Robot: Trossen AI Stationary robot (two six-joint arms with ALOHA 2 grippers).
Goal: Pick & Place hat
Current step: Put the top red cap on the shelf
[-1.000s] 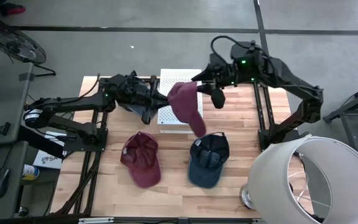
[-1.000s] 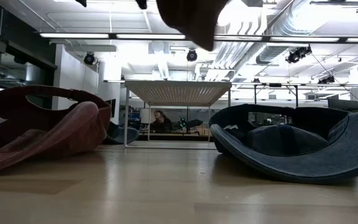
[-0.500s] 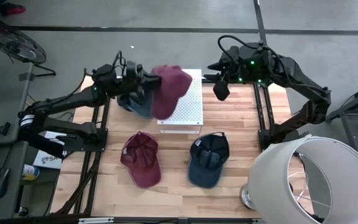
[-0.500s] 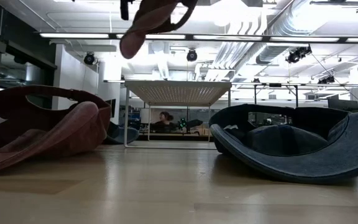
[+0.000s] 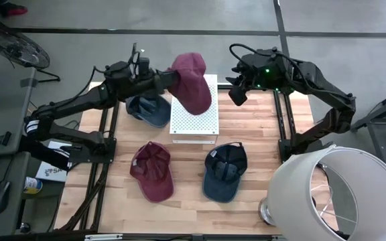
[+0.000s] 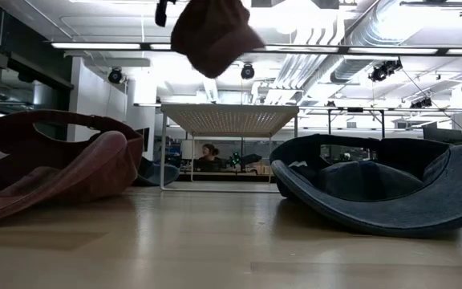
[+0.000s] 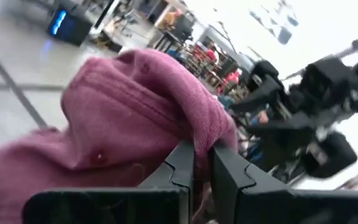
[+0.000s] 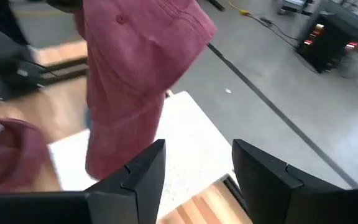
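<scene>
At the left of the high view, the left arm reaches across the back of the wooden counter (image 5: 253, 134). A dark blue cap (image 5: 148, 111) lies on the counter just under that arm, beside the left edge of the white perforated stand (image 5: 194, 118).

The left claw (image 5: 164, 82) is pinched tight on the fabric of a maroon cap (image 5: 191, 82), which hangs in the air above the back part of the white stand; in the left wrist view the 2 fingers (image 7: 180, 167) stand almost together with the cap's cloth (image 7: 129, 124) between them. In the low view this held cap (image 6: 213, 34) shows near the top of the picture, well above the stand's flat top (image 6: 229, 119), touching nothing below it.

In front of the stand, 2 more caps lie upside down on the counter: a second maroon cap (image 5: 153, 171) to the left and a navy cap (image 5: 224, 173) to the right, near each other but apart.

Further right, the right claw (image 5: 236, 94) hovers off the back right corner of the stand, its fingers (image 8: 143, 177) spread fairly wide and holding nothing; the held cap (image 8: 135, 81) hangs clear ahead of them.

At the front right corner stands a large white lampshade (image 5: 340, 194).
</scene>
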